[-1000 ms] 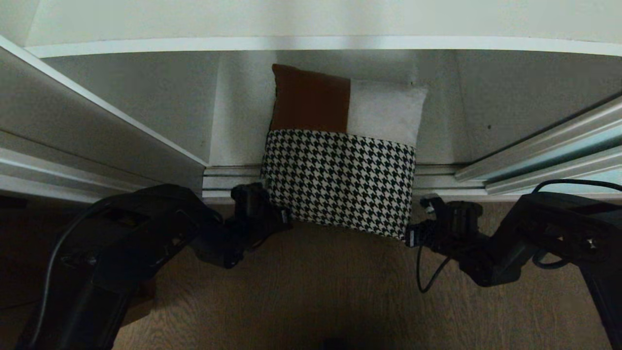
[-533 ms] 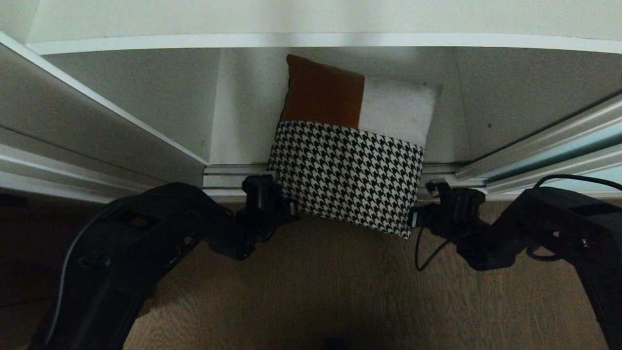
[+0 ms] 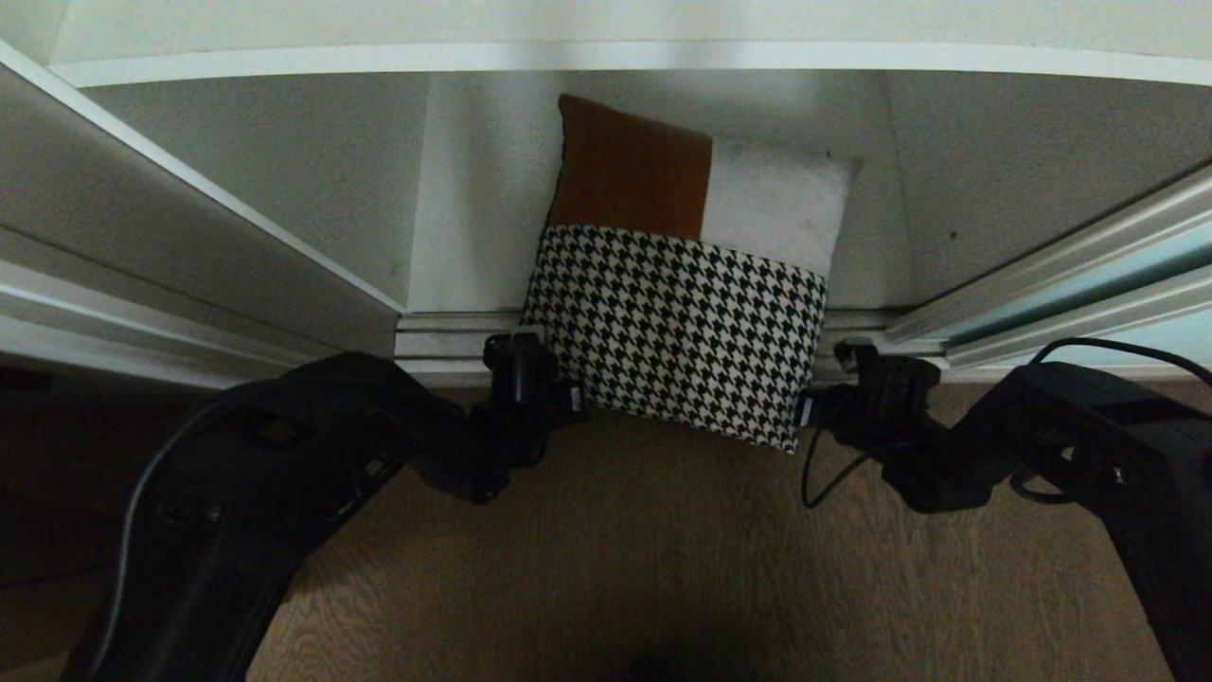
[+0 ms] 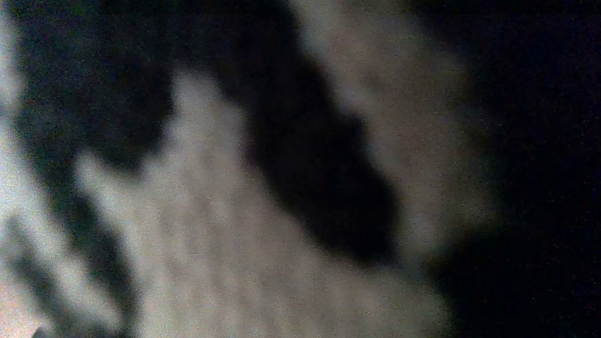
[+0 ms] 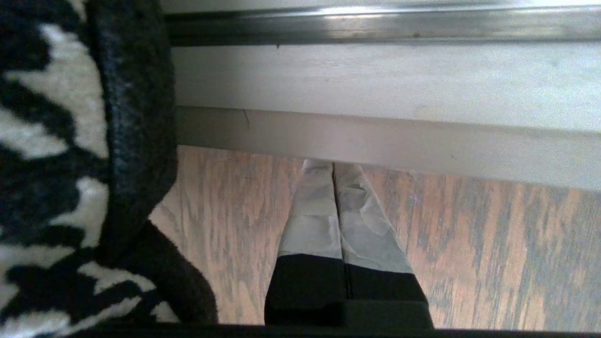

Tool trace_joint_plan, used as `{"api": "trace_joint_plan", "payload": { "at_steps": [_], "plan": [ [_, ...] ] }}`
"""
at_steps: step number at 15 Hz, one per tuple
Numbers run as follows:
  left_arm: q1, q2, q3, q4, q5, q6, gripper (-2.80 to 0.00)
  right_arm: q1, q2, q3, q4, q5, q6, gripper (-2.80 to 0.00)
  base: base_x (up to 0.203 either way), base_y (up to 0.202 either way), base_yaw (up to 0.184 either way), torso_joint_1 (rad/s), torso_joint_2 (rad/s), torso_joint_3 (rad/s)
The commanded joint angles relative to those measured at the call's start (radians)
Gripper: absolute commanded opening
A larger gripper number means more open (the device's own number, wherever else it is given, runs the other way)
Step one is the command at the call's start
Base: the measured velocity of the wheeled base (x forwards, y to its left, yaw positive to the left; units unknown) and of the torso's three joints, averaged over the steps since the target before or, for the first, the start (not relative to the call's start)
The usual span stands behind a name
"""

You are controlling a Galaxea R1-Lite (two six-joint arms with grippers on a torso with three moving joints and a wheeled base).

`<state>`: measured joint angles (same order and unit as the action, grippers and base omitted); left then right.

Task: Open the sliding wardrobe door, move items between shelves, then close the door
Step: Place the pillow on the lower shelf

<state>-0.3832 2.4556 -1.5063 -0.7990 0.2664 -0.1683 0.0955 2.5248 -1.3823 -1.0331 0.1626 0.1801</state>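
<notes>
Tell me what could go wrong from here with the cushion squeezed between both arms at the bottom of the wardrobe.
1. The cushion is only pressed between the left gripper and right gripper; both have shut jaws holding nothing, so it may slip out.
2. Its lower edge hangs over the floor track, which may snag it.
3. The sliding wardrobe door stands close beside the right arm and may be knocked.

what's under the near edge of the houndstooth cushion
The cushion straddles the ridged floor track, its near corner over the wood floor. The track beneath it is covered.
</notes>
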Motion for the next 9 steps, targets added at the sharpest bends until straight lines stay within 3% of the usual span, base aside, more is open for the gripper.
{"api": "trace_joint_plan", "payload": {
  "at_steps": [1, 5, 9],
  "plan": [
    [-0.026, -0.088, -0.004, -0.133, 0.002, -0.001, -2.80, 0.000, -0.036, 0.018, -0.017, 0.003, 0.007, -2.80, 0.000, 0.000, 0.000, 0.000, 0.00, 0.000],
    [-0.074, -0.173, 0.144, -0.175, 0.000, 0.000, -2.80, 0.006, -0.097, 0.149, -0.073, 0.015, 0.003, -2.80, 0.000, 0.000, 0.000, -0.004, -0.01, 0.007],
    [-0.078, -0.162, 0.113, -0.176, -0.001, 0.006, -2.80, 0.013, -0.095, 0.132, -0.104, 0.021, 0.003, -2.80, 0.000, 0.000, 0.000, 0.000, 0.00, 0.000]
  ]
}}
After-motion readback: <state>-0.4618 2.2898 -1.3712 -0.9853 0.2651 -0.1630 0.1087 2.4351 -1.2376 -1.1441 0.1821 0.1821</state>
